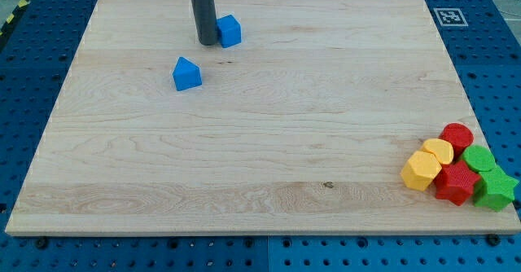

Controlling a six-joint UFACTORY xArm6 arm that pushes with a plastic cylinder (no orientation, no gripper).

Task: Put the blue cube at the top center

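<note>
The blue cube (230, 31) lies on the wooden board (260, 142) near the view's top, left of centre. My tip (207, 42) stands right against the cube's left side, touching or nearly touching it. A second blue block (186, 74), with a pointed roof-like top, lies below and to the left of my tip, apart from it.
A tight cluster of blocks sits at the board's lower right edge: two yellow blocks (422, 171) (440, 151), a red cylinder (457, 136), a red star-like block (457, 182), and two green blocks (479, 158) (496, 190). A marker tag (449, 16) is at the upper right corner.
</note>
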